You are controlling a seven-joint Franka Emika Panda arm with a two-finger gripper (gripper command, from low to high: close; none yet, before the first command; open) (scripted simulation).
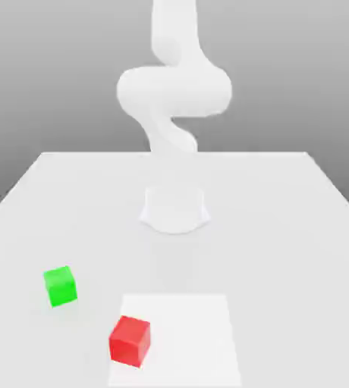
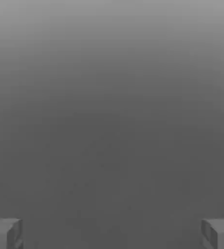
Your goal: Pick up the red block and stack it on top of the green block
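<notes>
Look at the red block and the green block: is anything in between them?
Nothing visible stands between the red block and the green block. Only bare table and a bit of the white sheet lie there, both flat.

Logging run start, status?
Gripper open, empty. Red block on white patch, not stacked. Green block apart on table, nothing on top.

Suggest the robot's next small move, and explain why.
Probably the arm should bring its open, empty gripper toward a spot above the red block. That block sits on the white patch, apart from the green block, whose top is bare, so the pick has yet to happen.
</notes>
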